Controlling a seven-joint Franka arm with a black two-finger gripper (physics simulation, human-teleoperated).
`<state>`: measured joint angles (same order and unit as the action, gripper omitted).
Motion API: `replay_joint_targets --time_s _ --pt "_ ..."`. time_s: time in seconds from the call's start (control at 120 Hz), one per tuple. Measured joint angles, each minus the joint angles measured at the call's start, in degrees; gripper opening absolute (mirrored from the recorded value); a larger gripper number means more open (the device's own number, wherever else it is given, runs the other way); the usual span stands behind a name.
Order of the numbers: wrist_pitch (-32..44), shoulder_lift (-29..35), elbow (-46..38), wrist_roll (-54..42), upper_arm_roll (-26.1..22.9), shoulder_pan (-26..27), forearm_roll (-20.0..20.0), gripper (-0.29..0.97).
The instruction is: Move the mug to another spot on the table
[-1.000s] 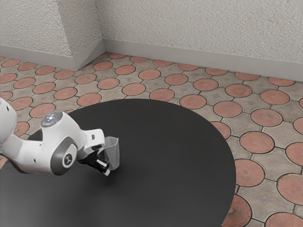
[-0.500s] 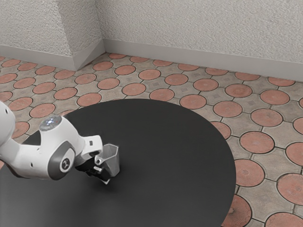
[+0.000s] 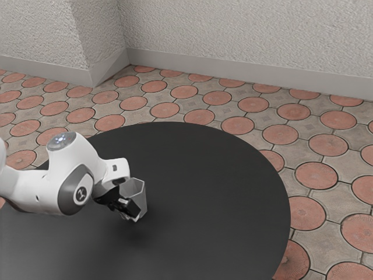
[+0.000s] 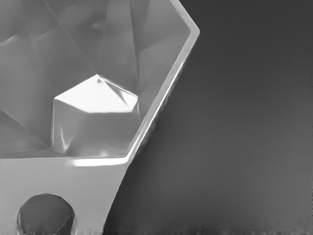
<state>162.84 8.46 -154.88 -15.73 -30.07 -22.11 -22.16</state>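
A grey faceted mug [image 3: 136, 197] stands near the exterior view's left on the round black table [image 3: 221, 186]. My gripper [image 3: 123, 199] is at the mug's side nearest the arm, and its black fingers are shut on the wall there. In the wrist view the mug's hollow [image 4: 95, 110] and angular rim lie just under my hand. Its handle [image 4: 63, 196], with a round hole, is closest to the camera. I cannot tell whether the mug's base touches the tabletop.
The dark tabletop stretches wide toward the exterior view's right and far side of the mug. Beyond the table's edge lies a floor of red round tiles [image 3: 280, 134], with textured walls [image 3: 245, 29] behind.
Over the last second my hand came down with the mug, from a raised tilted hold to just at the tabletop. In the last half second the arm's elbow rose slightly.
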Motion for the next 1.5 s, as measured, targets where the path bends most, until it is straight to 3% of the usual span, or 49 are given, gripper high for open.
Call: replay_joint_targets --time_s 0.333,0.5,0.608,0.733,0.883,0.933,1.117,1.325,1.5 --pt "-4.63 3.14 -1.01 -0.06 0.07 -0.10 -2.40 0.68" --pt "-8.25 8.04 -1.76 -0.10 0.07 -0.11 -4.07 0.68" --pt "-14.82 13.84 0.31 -0.11 0.28 -0.11 -5.38 0.68" --pt "-24.02 15.28 6.04 -0.14 1.61 -0.71 -5.61 0.68" --pt "-34.68 13.61 17.41 -0.24 4.70 -1.91 -0.46 0.68" --pt "-37.74 10.95 22.46 -0.19 9.51 2.15 2.38 0.68" --pt "-49.81 -0.87 44.65 1.81 29.59 26.07 15.33 0.68" --pt "-62.77 -8.53 65.05 4.09 38.52 37.98 21.66 0.68" --pt "-68.72 -8.84 68.16 5.48 39.96 41.60 22.95 0.68"
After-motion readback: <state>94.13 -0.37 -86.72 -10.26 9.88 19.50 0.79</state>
